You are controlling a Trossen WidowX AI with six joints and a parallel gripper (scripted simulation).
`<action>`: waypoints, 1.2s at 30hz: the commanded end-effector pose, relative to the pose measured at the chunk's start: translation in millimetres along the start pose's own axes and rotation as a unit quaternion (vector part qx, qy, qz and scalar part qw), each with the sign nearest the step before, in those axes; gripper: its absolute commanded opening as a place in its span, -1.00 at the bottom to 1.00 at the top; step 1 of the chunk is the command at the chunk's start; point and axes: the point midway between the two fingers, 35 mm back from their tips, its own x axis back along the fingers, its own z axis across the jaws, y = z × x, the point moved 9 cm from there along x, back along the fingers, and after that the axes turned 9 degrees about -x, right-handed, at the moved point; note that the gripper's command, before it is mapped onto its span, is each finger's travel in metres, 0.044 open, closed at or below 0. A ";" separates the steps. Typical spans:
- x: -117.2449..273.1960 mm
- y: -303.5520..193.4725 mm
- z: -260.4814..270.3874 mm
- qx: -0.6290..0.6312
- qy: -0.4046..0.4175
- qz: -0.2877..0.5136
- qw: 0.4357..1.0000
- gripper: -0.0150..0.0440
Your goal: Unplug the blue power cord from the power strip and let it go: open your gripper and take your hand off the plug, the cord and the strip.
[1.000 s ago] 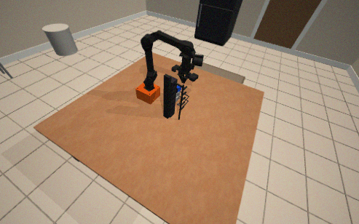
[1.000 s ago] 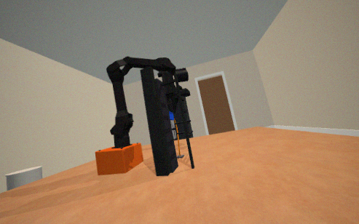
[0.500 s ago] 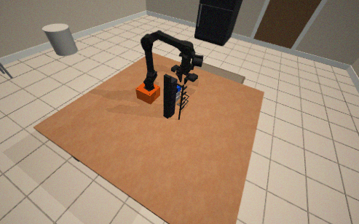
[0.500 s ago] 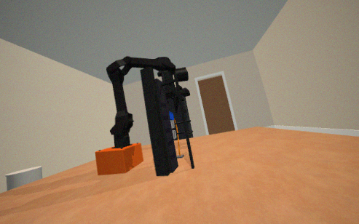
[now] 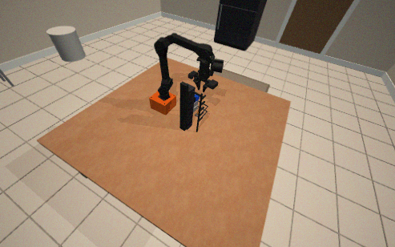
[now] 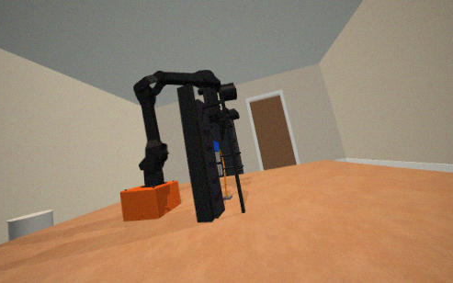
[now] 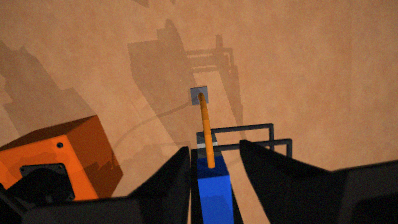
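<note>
I watch from the wrist camera as my gripper (image 7: 214, 149) parts its fingers around the blue plug (image 7: 214, 192) — the left finger (image 7: 172, 175) looks to touch the plug's side, the right finger (image 7: 270, 165) stands apart with bare mat showing between, so I judge the grip released and the fingers open, holding nothing. The orange cord (image 7: 205, 125) runs straight from the plug down to a grey anchor (image 7: 199, 95) on the brown mat (image 7: 325, 65). At left sits the orange arm base (image 5: 163, 103); the arm arches over — wrist pointing down beside the upright black power strip (image 5: 186, 106), the plug close against it
</note>
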 end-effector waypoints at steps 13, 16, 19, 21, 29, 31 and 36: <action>2.0 -23.9 -4.2 0.001 -0.002 -0.002 1.000 0.05; 2.0 -28.6 -4.8 0.002 -0.002 -0.002 1.000 0.05; 1.9 -33.3 -5.2 0.002 -0.002 -0.002 1.000 0.05; 1.9 -36.4 -5.5 0.002 -0.002 -0.001 1.000 0.05; 1.6 -43.3 -5.9 0.002 -0.002 -0.001 1.000 0.05; 0.3 -43.3 -5.9 0.002 -0.002 -0.001 1.000 0.05; -6.2 -43.2 -6.0 0.002 -0.002 -0.001 1.000 0.05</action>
